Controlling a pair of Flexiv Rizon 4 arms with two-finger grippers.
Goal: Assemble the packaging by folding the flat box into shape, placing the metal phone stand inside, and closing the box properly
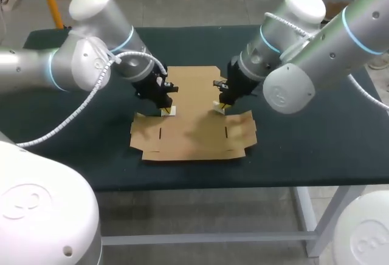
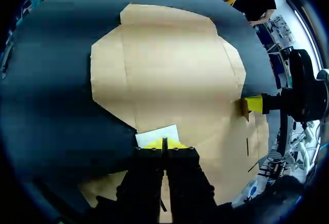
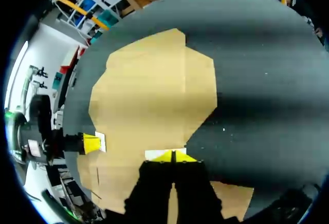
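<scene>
Flat brown cardboard box blank point(image 1: 191, 128), matt and smooth, small white flap point(image 2: 157, 134) just ahead of the left gripper point(image 2: 164, 143), perhaps paper-faced, dark matt table cover point(image 1: 304, 143) under it, cloth-like, glossy white arm shells point(image 1: 91, 3), bright yellow matt fingertips point(image 2: 154, 144)

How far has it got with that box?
Barely begun. The cardboard box lies flat on the table, no walls standing yet. In hand: the left gripper and right gripper, tips shut, sit at its two side edges. Still to do: folding it, putting in the phone stand, which isn't in view, and closing.
</scene>
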